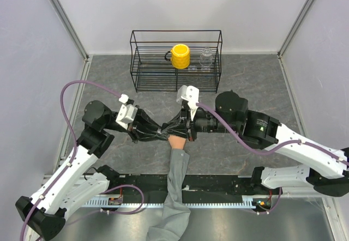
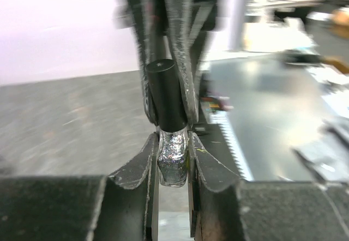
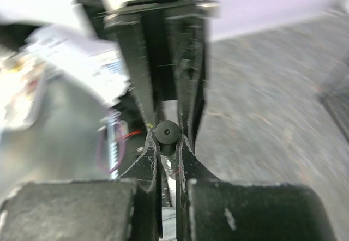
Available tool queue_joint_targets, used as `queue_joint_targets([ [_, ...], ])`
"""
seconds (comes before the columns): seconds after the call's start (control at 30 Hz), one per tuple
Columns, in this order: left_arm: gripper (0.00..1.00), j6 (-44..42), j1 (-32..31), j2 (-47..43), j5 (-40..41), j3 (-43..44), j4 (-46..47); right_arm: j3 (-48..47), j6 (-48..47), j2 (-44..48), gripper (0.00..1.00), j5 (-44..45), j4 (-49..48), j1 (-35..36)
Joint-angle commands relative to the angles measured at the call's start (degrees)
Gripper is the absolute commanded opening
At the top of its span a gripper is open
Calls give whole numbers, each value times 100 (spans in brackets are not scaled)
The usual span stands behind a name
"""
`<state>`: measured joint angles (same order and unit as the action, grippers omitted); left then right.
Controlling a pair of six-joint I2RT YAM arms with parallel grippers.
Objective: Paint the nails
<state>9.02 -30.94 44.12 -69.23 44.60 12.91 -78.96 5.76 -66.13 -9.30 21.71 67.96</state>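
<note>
1. The right gripper is pinched tight around the black cap. The cap sits right between its fingertips.
2. Just past the cap, the left gripper comes in from the other side, tip to tip. It is pinched tight around the shiny silver bottle.
3. So the job now looks like getting the cap off. I think the right gripper should twist the cap round. The left one should hold the bottle hard so it does not turn too.
4. Then the cap should come straight out in line with the bottle, not sideways. The brush is likely under the cap, but I cannot see it.
5. The bottle seems to lie on its side. Tipping its mouth up a bit first may stop paint from dripping.
6. Right under both grippers lies the mannequin hand. Its grey sleeve runs back toward the arm bases. The nails are hidden under the grippers, so I cannot see them. The grippers should stay up and not bump the fingers.
</note>
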Motion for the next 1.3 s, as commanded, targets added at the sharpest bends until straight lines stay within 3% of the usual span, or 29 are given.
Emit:
queue_joint_targets([
  [0.0, 2, 575, -132, -9, -1506, 22, 1048, 74, -689, -461, 0, -2585, -396, -433],
  [0.2, 2, -645, -123, 9, -786, 330, -532, 126, -664, -305, 4, -1831, -422, -521],
  [0.23, 2, -751, -114, 18, -602, 348, -587, 144, -612, -235, 24, -1595, -396, -521],
  [0.3, 2, -796, -97, 27, -382, 365, -684, 161, -296, -59, 43, -691, -291, -521],
  [0.33, 2, -840, -70, 35, -154, 365, -728, 161, -199, -6, 62, -391, -238, -521],
  [0.37, 2, -866, -62, 35, -48, 391, -789, 153, 54, 73, 71, -110, -177, -521],
  [0.43, 2, -893, -27, 62, 259, 427, -965, 126, 302, 135, 86, 541, 8, -521],
  [0.57, 2, -1174, 18, 158, 796, 515, -1255, 4, 1013, 275, 93, 1166, 175, -521],
  [0.67, 2, -1253, 26, 229, 1174, 567, -1510, -268, 1629, 241, 94, 1676, 438, -521],
  [0.8, 2, -1385, 26, 281, 1579, 620, -1712, -664, 1973, -22, 83, 1941, 1088, -512],
  [0.97, 2, -1482, 26, 343, 1878, 682, -1923, -1104, 1999, -330, 77, 2108, 1537, -442],
  [1.2, 2, -1499, 18, 352, 1843, 682, -1932, -1912, 1806, -1016, 53, 1853, 2223, -442],
  [1.27, 2, -1508, 26, 352, 1834, 673, -1924, -1983, 1788, -1095, 51, 1818, 2214, -424],
])
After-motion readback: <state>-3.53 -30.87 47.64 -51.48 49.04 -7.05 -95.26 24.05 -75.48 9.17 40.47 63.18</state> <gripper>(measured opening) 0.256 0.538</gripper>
